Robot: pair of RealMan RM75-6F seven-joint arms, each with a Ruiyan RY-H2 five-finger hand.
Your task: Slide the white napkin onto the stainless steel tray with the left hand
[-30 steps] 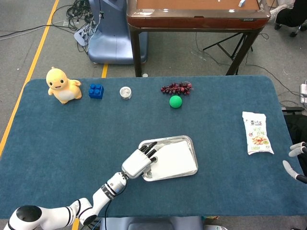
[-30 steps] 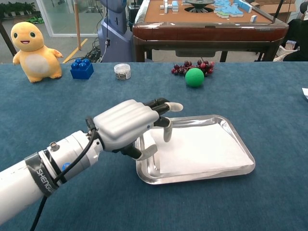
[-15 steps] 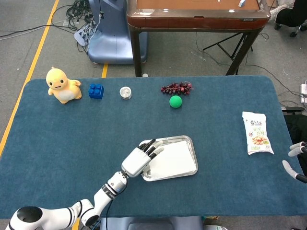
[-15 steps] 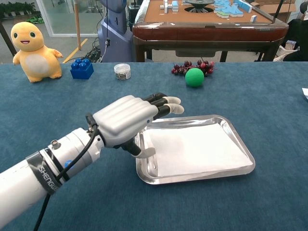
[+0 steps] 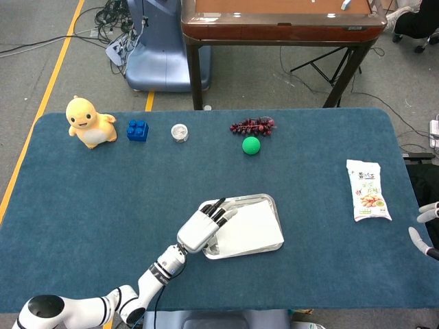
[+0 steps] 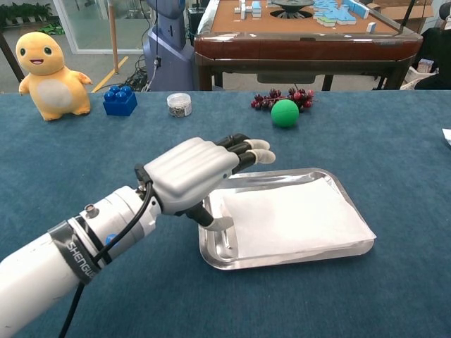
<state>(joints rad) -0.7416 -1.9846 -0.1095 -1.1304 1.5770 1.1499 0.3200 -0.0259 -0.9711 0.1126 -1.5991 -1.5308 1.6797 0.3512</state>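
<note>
The white napkin (image 5: 250, 227) (image 6: 292, 216) lies flat inside the stainless steel tray (image 5: 268, 201) (image 6: 341, 189) near the table's front middle. My left hand (image 5: 203, 228) (image 6: 194, 172) hovers over the tray's left end, fingers stretched out and apart, holding nothing. Its thumb hangs down by the tray's left rim. My right hand (image 5: 425, 233) shows only as a few fingertips at the right edge of the head view, apart from any object.
Along the far side stand a yellow plush toy (image 5: 87, 122), a blue brick (image 5: 137, 130), a small jar (image 5: 180, 132), a bunch of grapes (image 5: 252, 125) and a green ball (image 5: 251, 145). A snack packet (image 5: 368, 190) lies at the right.
My left hand has lifted its fingers off the napkin and straightened them, rising slightly over the tray's left end. The napkin has shifted a little to the right.
</note>
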